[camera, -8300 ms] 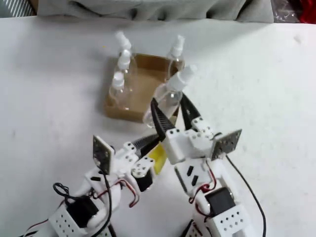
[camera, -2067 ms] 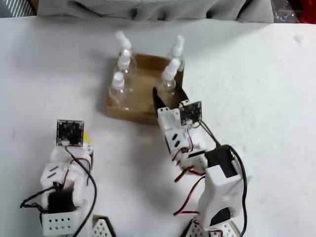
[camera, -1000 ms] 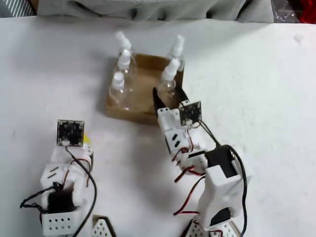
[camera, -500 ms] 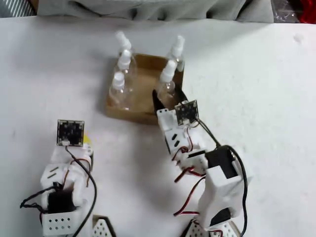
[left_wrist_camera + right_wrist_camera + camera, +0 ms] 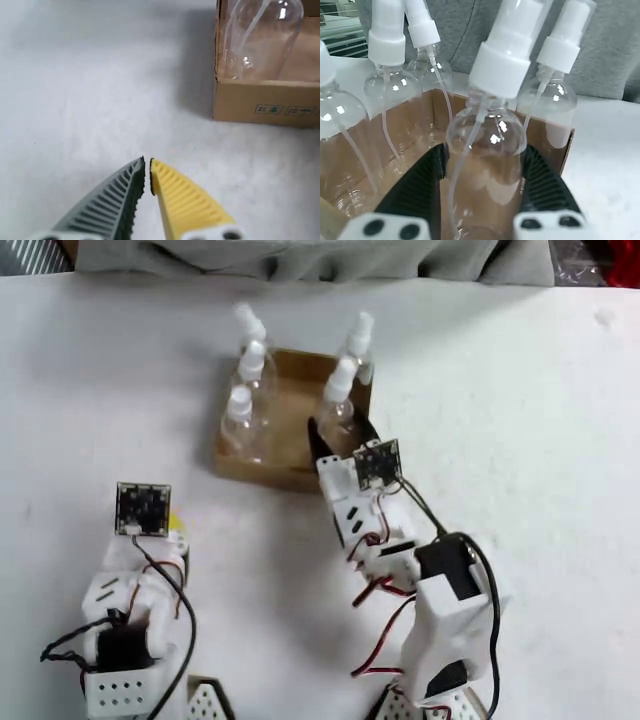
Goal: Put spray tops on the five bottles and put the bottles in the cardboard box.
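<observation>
1. Moved since approx 8 s back: the right arm has carried a bottle point(image 5: 339, 412) from in front of the cardboard box point(image 5: 262, 472) to the box's near right corner; the left arm has pulled back to the near left of the worktop point(image 5: 520, 390); over the last half sec. the bottle's spray top point(image 5: 343, 373) has edged slightly left w/ the wrist.
2. Right arm at the box: right fingers point(image 5: 318, 438), both black, are clamped on the bottle's clear body point(image 5: 487, 145), one on each side; the bottle is tilted a little; its base is hidden behind the fingers point(image 5: 415, 190), so can't tell whether it rests on the box floor.
3. Four other bottles point(image 5: 240, 420) stand in the box, all w/ white spray tops on; three are in a row along the left side; one is at the far right corner, just behind the gripped one.
4. Left arm parked: left fingers point(image 5: 180, 200), one grey and one yellow, are closed tip to tip w/ nothing btwn them; they hang over bare worktop point(image 5: 75, 75), apart from the box's near corner point(image 5: 265, 102).
5. Background: grey cloth point(image 5: 300, 260) lies along the worktop's far edge, behind the box.
</observation>
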Robot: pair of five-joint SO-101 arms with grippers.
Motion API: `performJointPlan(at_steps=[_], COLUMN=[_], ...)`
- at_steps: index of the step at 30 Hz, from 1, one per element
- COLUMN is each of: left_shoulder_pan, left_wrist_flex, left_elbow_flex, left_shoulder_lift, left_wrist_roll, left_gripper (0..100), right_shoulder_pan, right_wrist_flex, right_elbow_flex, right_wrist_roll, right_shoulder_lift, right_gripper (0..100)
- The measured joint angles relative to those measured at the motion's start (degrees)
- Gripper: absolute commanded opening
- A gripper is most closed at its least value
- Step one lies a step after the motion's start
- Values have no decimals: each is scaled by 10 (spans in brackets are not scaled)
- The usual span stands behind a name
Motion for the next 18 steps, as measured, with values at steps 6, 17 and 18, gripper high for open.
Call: performJointPlan(at_steps=[6,17,18], left_shoulder_pan=[0,0,0], left_wrist_flex=[0,0,0], left_elbow_flex=[0,0,0], left_shoulder_lift=[0,0,0], left_wrist_roll=[0,0,0], left_gripper=[23,23,23], right_shoulder_pan=[0,0,0], right_wrist_flex=[0,0,-3], right_elbow_flex=[-5,-17,-25], right_wrist_roll=[0,0,0], right_shoulder_lift=[0,25,35], right_gripper=[16,22,22])
